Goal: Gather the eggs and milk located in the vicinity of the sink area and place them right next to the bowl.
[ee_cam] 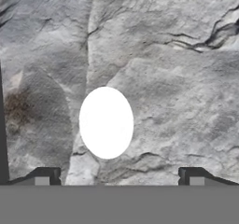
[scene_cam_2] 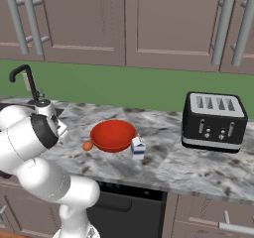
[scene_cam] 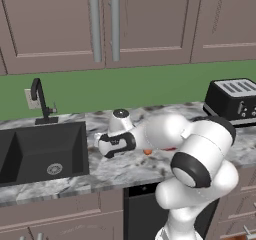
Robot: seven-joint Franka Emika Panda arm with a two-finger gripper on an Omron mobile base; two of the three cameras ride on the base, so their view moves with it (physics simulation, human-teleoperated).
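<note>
white egg | lies on the counter near the sink edge, directly ahead of the gripper | long axis seems to run across the finger line | jaws spread wide, holding nothing

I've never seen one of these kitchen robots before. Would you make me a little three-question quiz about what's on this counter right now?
1. True or false: the milk stands close beside the red bowl.
2. Which egg lies on the marble counter below the open gripper, seen between its fingertips in the hand view?
A. the white egg
B. the orange-brown egg
C. neither
3. Fill in: the black appliance at the right end of the counter is a ______.

Key: 1 true; 2 A; 3 toaster.
</note>
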